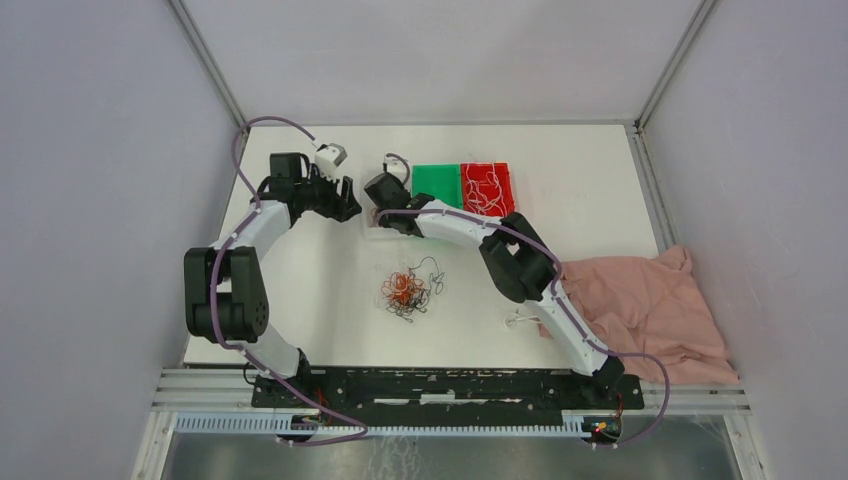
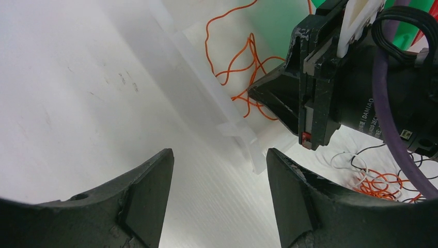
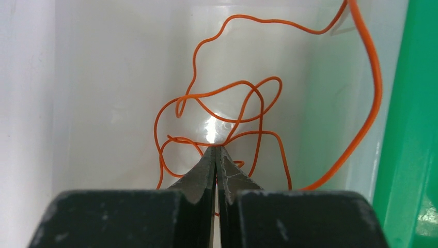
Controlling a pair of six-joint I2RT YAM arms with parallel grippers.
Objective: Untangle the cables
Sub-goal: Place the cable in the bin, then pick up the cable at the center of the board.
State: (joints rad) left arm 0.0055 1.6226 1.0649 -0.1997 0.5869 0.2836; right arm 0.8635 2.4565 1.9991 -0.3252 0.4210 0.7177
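Top view first: the left arm comes up from its base, folds back at a big elbow out on the left, then reaches in toward the far middle of the table [image 1: 300, 300]. The left gripper [image 1: 352, 203] hangs there with its fingers apart, holding nothing. The right arm stretches from its base diagonally across to the same area, and the right gripper [image 1: 384, 212] points down into a clear tray [image 1: 371, 231] that sits just left of a green tray [image 1: 436, 186] and a red tray [image 1: 487, 188]. The main tangle [image 1: 405, 292] of orange, black and white cables lies on the table nearer the bases, apart from both grippers. One stray white cable [image 1: 520, 320] lies off to the right, near a pink cloth [image 1: 650, 310].

From the left wrist: the two fingers are spread wide over bare table, nothing between them. Just beyond them is the clear tray's wall, and the right gripper is poking into the tray right at a loose orange wire [image 2: 243, 67]. The tangle peeks in at the lower right corner.

From the right wrist: the fingers are pressed tight together, no gap at the tips. The tips sit right on the loops of that orange wire on the tray floor. A strand crosses exactly at the tips, but I honestly can't tell if it's pinched or just lying against them.
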